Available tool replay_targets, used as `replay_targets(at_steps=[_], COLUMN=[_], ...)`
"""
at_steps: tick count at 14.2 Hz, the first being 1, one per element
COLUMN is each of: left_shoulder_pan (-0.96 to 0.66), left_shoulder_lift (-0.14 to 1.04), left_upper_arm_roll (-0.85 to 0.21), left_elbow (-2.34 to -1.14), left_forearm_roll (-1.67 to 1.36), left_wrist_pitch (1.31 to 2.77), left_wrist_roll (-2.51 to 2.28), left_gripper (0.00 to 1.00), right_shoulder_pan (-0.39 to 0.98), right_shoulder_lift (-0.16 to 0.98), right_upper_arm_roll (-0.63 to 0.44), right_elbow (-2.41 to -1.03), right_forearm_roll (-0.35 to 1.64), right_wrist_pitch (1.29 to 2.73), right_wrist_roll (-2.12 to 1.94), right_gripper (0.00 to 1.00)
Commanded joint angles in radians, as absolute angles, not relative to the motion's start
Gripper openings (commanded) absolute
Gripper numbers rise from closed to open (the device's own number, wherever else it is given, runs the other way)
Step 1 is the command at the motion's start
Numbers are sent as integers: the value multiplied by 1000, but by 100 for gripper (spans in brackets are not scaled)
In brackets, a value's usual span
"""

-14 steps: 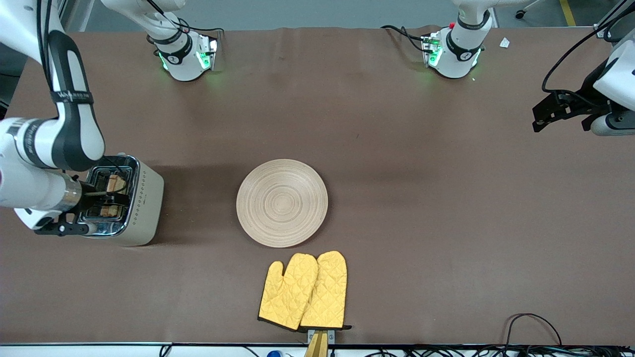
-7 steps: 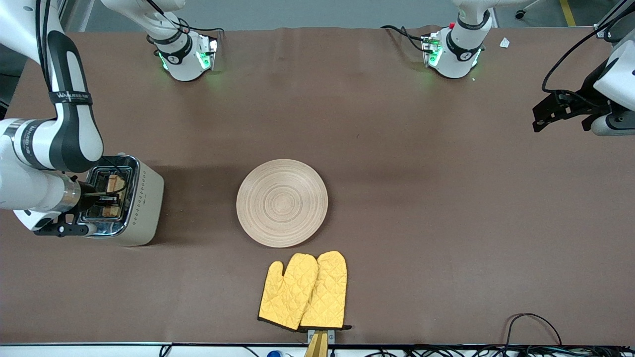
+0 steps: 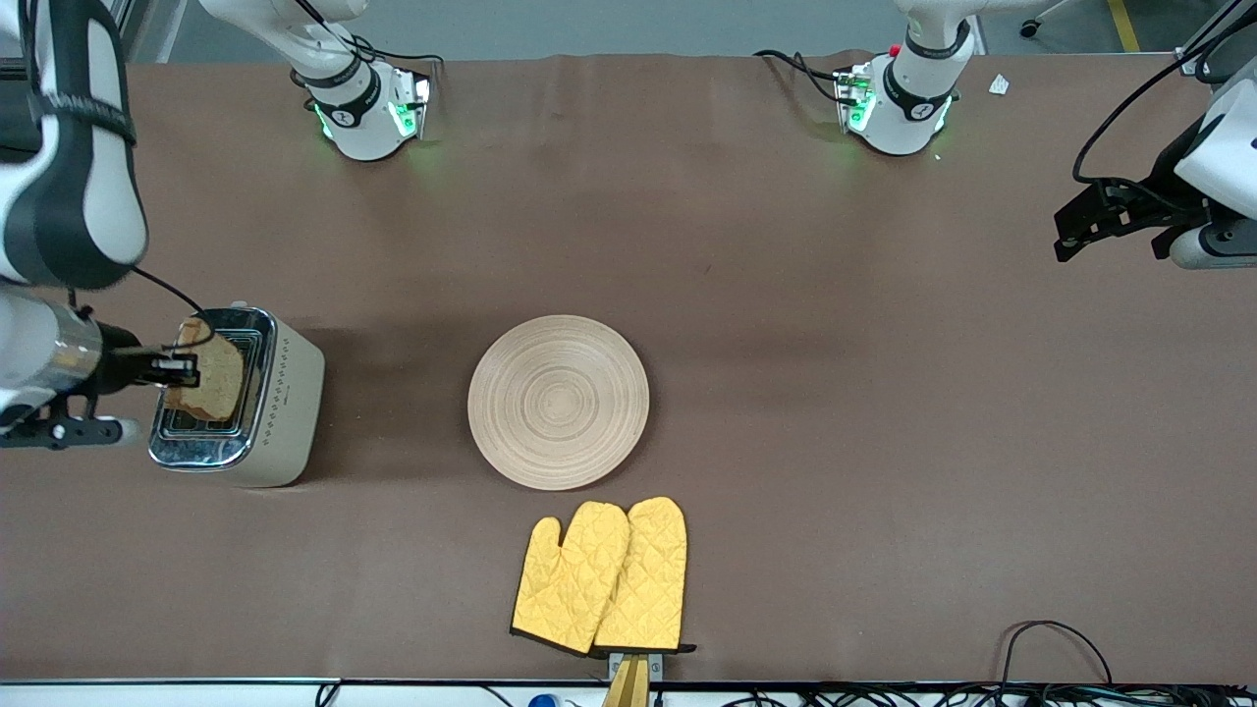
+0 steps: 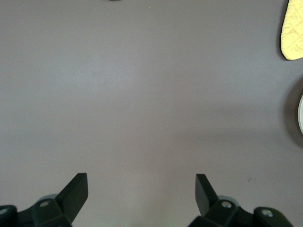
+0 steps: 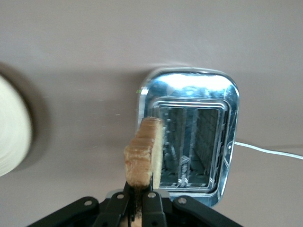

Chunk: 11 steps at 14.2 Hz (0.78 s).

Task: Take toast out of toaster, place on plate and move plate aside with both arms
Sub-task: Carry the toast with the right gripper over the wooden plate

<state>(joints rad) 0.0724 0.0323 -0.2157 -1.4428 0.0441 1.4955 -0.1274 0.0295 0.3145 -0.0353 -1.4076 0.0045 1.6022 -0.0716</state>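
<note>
The right gripper (image 3: 187, 370) has its black fingers (image 5: 150, 204) pinching the tan, brown-crusted toast slice (image 3: 208, 376) edge-on, above the cream and chrome toaster (image 3: 280, 398). The round beige wooden plate (image 3: 558, 401) lies on the brown tabletop (image 3: 835, 412) beside the toaster. The left gripper (image 4: 142, 189) waits, fingers spread, over the tabletop's left arm end.

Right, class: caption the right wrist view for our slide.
Right gripper holds the toast above the toaster, its slots empty.
</note>
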Motion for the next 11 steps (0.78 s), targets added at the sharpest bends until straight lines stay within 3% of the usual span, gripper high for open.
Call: replay_targets(at_steps=[1, 3, 6, 11], left_shoulder_pan=[78, 75, 75, 75], left_shoulder_lift=[35, 38, 54, 72], left_upper_arm_roll=[-218, -218, -218, -218], left_elbow=[-1425, -1425, -1425, -1425], left_forearm_roll=[40, 38, 37, 32], left_wrist_pitch=[1480, 1483, 1493, 1514], left_wrist_roll=[-123, -129, -129, -127], left_gripper=[100, 100, 100, 100], right_shoulder_pan=[38, 41, 64, 103], right_shoulder_lift=[322, 345, 451, 635], right_upper_arm_roll=[75, 179, 325, 460], right_elbow=[-1371, -1371, -1393, -1397], right_forearm_roll=[9, 41, 71, 71], right_wrist_pitch=[1583, 1612, 1811, 2078], right_wrist_roll=[-13, 128, 364, 661], right_gripper=[1, 2, 3, 5])
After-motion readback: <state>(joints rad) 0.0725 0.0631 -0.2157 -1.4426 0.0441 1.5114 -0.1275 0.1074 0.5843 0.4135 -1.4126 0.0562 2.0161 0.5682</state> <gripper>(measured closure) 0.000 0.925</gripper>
